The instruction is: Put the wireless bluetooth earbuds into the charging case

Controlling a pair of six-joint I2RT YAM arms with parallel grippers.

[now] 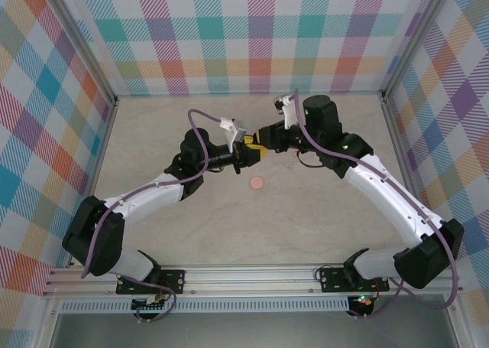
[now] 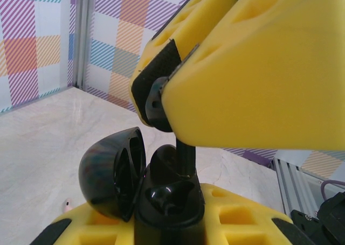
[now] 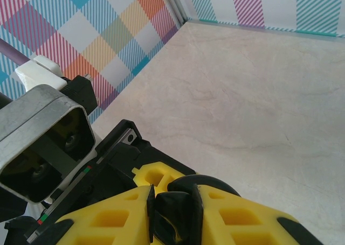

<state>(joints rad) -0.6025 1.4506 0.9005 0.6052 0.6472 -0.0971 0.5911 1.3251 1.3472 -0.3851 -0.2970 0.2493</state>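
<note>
Overhead, your two arms meet above the counter [image 1: 306,218]. Your left gripper [image 2: 167,226] is clamped tight on one black charging case [image 2: 170,199], whose lid [image 2: 110,172] is swung open to the left. Directly above, your right gripper [image 2: 167,89] pinches one black earbud [image 2: 185,151], stem pointing down into the case's well; you cannot tell whether it is seated. One small round pink object [image 1: 257,183] lies on the counter near both grippers, too small to identify. The case's lower half is cut off.
</note>
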